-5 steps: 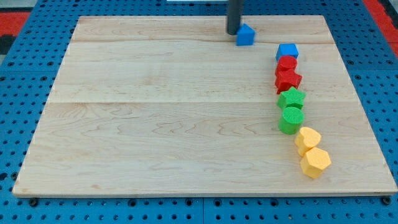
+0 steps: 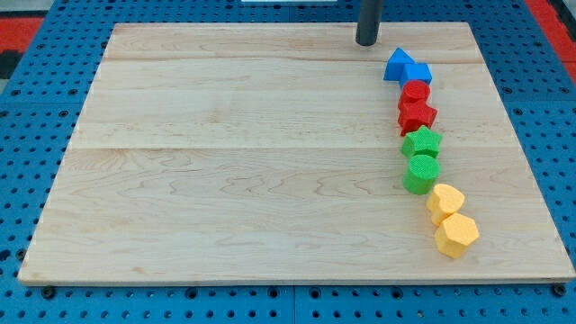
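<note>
My tip rests on the wooden board near the view's top, a little up and to the left of a blue block with a pointed top, not touching it. That block now sits against a blue cube. Below them a curved line runs down the right side: a red cylinder, a red star, a green star, a green cylinder, then two yellow blocks.
The board lies on a blue pegboard surface. Red areas show at the top corners.
The pointed blue block has slid right and slightly down, from beside the rod to against the blue cube. My tip has moved right and a little up.
</note>
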Robot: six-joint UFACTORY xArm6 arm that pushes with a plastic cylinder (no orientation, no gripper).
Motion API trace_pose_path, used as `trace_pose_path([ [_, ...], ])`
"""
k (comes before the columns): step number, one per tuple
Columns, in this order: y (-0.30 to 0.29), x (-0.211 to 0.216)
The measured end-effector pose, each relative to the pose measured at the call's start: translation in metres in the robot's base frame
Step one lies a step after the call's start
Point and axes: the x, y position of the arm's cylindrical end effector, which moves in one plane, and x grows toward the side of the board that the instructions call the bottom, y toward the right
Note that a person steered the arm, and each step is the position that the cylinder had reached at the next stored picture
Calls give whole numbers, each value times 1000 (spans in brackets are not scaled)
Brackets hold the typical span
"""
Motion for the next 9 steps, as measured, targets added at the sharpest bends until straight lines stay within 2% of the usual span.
trace_pose_path([
  [2, 0, -31],
  [6, -6, -31],
  [8, -72, -32],
  [9, -37, -31],
])
